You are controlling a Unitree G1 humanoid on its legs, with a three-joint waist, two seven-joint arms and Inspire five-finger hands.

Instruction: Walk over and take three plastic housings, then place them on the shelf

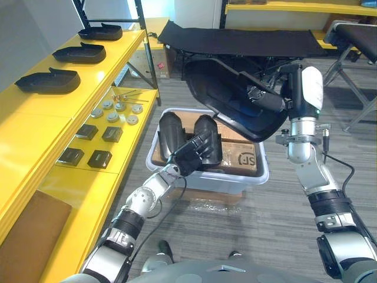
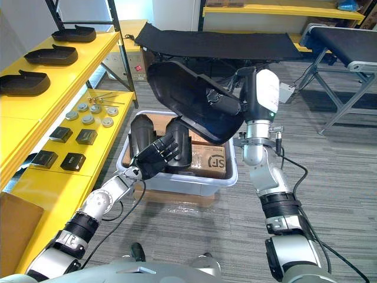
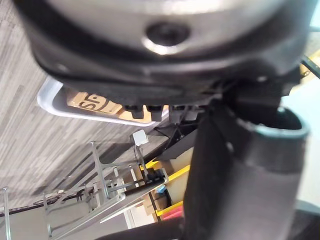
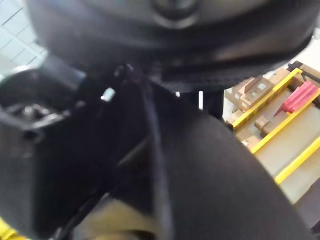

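Three shelved housings (image 1: 79, 53) lie in a row along the top board of the yellow shelf (image 1: 41, 112), at the robot's left. Right hand (image 1: 263, 97): raised, fingers curled on the held housing (image 2: 177, 88), a large black shell tilted in the air above the bin (image 2: 188, 186). Two binned housings (image 2: 141, 132) stand upright side by side in the white bin, on a cardboard sheet (image 2: 217, 160). Left hand (image 2: 156, 154): fingers straight and spread, holding nothing, just in front of the binned housings. Small black boxes (image 1: 112, 134) and round metal parts (image 1: 112, 117) lie on the lower shelf board.
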